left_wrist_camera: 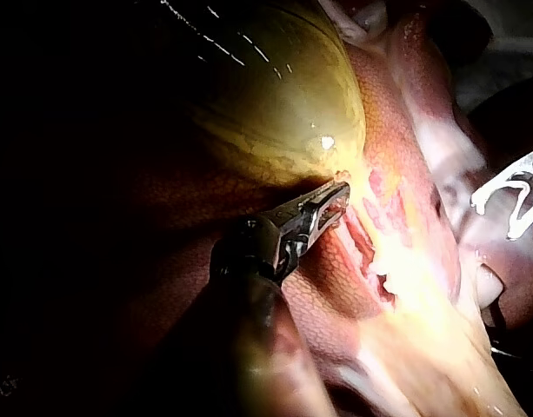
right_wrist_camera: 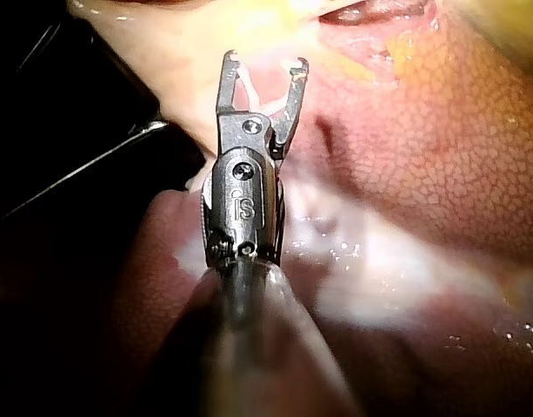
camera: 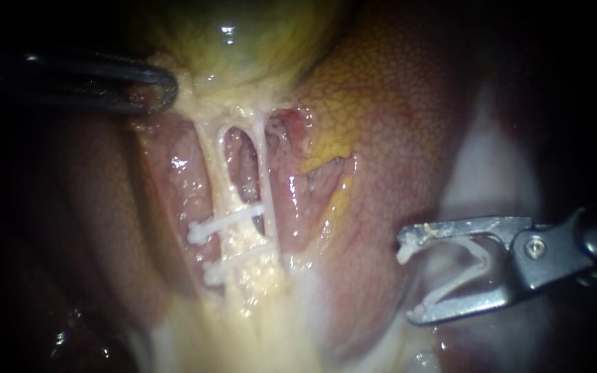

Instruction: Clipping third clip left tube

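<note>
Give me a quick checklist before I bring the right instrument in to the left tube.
1. Clip loaded: ok, loaded clip sits between right instrument's jaws.
2. Retraction: ok, left instrument's jaws shut on gallbladder, left tube taut.
3. Target exposed: ok, left tube bare above upper clip and lower clip.
4. Gap from right tube: ok, open window.
5. Jaws around left tube: not ok, right instrument stands well apart.
6. Behind the tube: cannot tell.

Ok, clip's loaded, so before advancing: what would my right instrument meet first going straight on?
Likely the pale tissue below the tubes, beside the lower clip; depth is unclear.
</note>
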